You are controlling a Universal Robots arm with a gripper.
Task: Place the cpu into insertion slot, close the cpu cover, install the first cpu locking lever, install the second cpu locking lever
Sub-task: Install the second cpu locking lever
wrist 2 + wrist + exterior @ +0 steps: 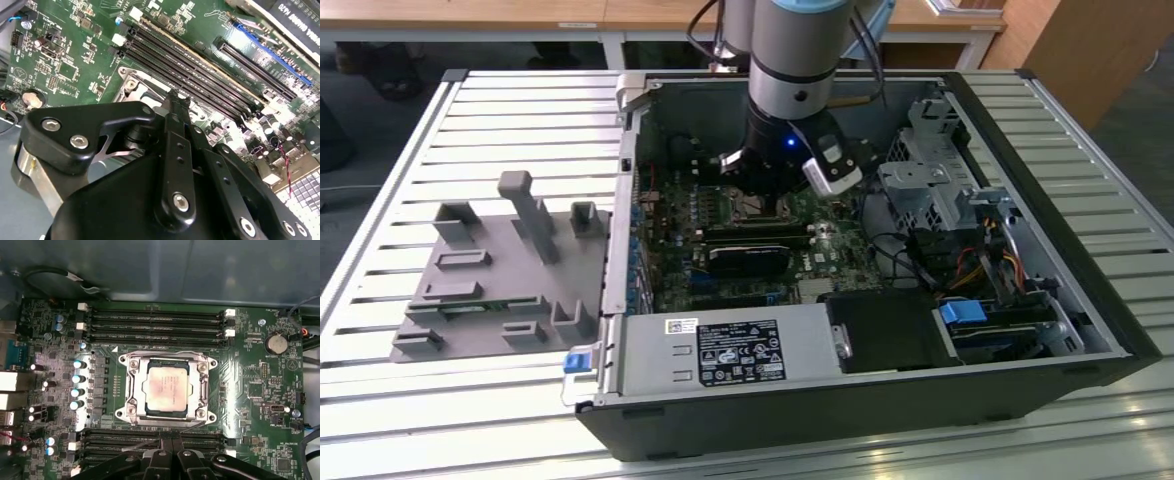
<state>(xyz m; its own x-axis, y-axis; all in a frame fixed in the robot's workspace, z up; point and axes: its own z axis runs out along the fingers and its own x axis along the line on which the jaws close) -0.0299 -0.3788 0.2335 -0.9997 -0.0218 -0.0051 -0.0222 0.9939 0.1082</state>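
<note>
Cpu [165,389] seated under cpu cover [132,390]; gripper [172,439] vertical above, fingers pressed together.

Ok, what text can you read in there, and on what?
Little is legible enough to quote.
Power supply label: print too small to read.
cpu top: faint marks, unreadable.
Motherboard white lettering: "BATTERY" by the coin cell, the rest too small to read.
Black card white lettering: cut off, unreadable.
</note>
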